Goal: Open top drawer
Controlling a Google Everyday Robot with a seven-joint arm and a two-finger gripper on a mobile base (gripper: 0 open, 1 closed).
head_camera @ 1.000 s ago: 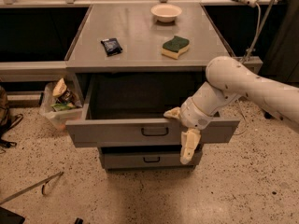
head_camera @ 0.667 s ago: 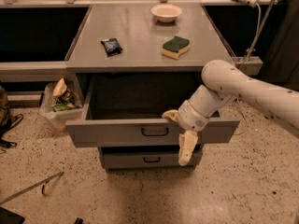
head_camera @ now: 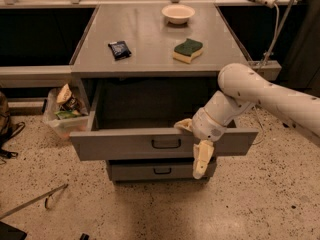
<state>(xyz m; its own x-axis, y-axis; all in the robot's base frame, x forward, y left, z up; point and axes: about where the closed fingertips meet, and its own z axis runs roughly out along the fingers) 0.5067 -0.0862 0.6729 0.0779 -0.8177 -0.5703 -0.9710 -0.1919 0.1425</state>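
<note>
The top drawer (head_camera: 120,145) of the grey cabinet stands pulled far out, and its inside looks empty. Its small black bar handle (head_camera: 166,143) is centred on the front. My gripper (head_camera: 193,145) is just right of the handle at the drawer's front. It is open: one cream finger (head_camera: 184,125) lies over the front's top edge, the other (head_camera: 201,160) hangs down in front of it. The white arm reaches in from the right. A narrower drawer (head_camera: 135,172) below is closed.
On the cabinet top (head_camera: 150,34) lie a black packet (head_camera: 119,49), a green and yellow sponge (head_camera: 188,50) and a white bowl (head_camera: 178,13). A clear bin with snack bags (head_camera: 62,113) stands left of the cabinet. A thin rod (head_camera: 30,202) lies on the speckled floor.
My arm and gripper have shifted slightly left along the drawer front. The drawer stays open much as before.
</note>
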